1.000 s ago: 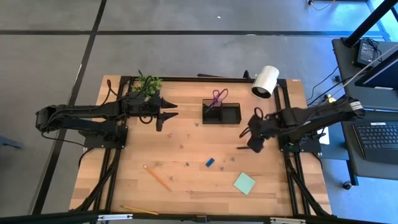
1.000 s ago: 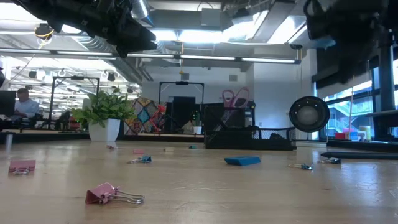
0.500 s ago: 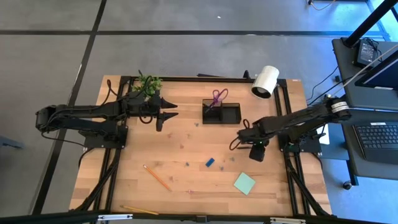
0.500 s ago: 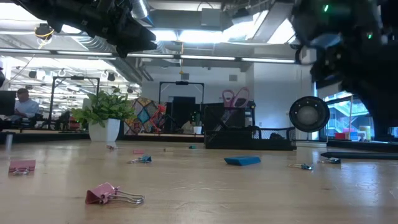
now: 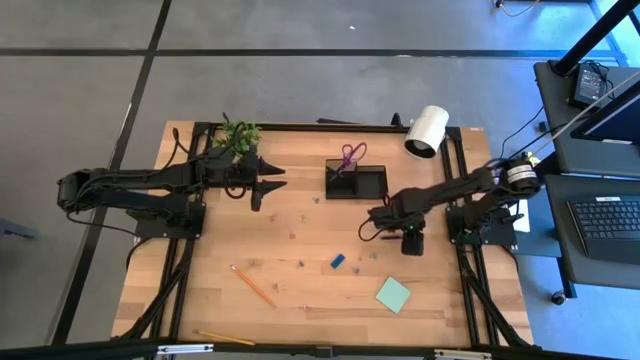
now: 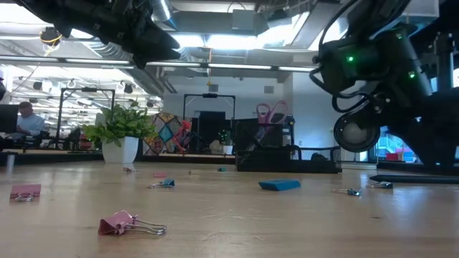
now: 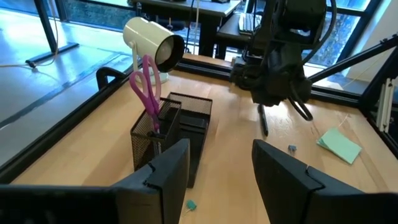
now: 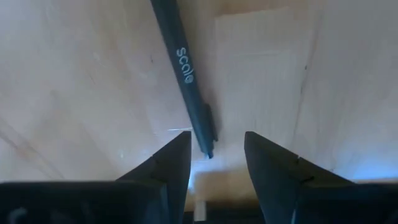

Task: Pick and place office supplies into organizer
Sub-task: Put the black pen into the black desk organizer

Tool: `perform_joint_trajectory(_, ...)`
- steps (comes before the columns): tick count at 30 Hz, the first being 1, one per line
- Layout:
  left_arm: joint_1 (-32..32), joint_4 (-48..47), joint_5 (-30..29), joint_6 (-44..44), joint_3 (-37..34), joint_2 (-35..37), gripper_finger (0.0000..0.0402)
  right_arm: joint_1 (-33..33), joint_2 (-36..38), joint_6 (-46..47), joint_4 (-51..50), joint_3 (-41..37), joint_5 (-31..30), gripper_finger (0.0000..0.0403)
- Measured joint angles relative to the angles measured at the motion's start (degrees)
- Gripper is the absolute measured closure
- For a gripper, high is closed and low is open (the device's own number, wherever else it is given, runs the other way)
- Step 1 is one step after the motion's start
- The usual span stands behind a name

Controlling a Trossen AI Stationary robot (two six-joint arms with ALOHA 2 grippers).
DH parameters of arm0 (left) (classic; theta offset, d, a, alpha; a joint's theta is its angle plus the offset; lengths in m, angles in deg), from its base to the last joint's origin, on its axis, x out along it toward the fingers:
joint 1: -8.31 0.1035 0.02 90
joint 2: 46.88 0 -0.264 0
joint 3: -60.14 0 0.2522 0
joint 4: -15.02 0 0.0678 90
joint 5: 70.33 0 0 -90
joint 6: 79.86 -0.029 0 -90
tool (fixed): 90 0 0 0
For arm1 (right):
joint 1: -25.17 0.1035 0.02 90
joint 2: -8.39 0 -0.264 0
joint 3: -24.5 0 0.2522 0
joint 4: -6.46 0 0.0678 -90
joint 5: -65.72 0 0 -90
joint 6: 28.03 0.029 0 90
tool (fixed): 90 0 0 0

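1. Hovering over a black pen (image 8: 186, 81) on the table (image 5: 300, 300), the right gripper (image 5: 372, 222) has its fingers (image 8: 165, 165) apart, straddling the pen's tip.
2. Left gripper (image 5: 275, 178) waits near the plant (image 5: 237, 135), fingers (image 7: 168, 171) apart.
3. Organizer (image 5: 357, 181) holds the scissors (image 5: 348, 155).

A wooden table (image 5: 300, 250) fills the centre of the frame, seen from above. A black organizer (image 5: 357, 182) holding purple scissors (image 5: 348, 155) sits upper centre, with the right gripper (image 5: 374, 222) just below it. A green sticky-note pad (image 5: 393, 294) lies lower right, an orange pencil (image 5: 253, 285) lower left.
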Motion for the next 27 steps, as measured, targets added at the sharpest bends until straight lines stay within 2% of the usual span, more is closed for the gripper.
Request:
perform_joint_trajectory(4, 0.00, -0.14, 0.00, 0.43, 0.00, 0.00, 0.0233, -0.62, -0.40, -1.48, 0.39, -0.44, -0.90, 0.0249)
perform_joint_trajectory(12, 0.00, -0.14, -0.07, 0.42, 0.00, 0.00, 0.0233, -0.14, -0.41, -0.98, 3.09, -6.73, 1.09, 0.0249)
perform_joint_trajectory(20, 0.00, -0.16, -3.01, 0.39, 0.00, 0.01, 0.0233, -0.18, -0.16, -0.14, 4.57, -7.89, 1.26, 0.0249)
perform_joint_trajectory(27, 0.00, -0.16, -3.10, 0.39, 0.00, 0.00, 0.0233, -0.23, -0.23, -1.75, 4.77, -7.98, 1.57, 0.0292)
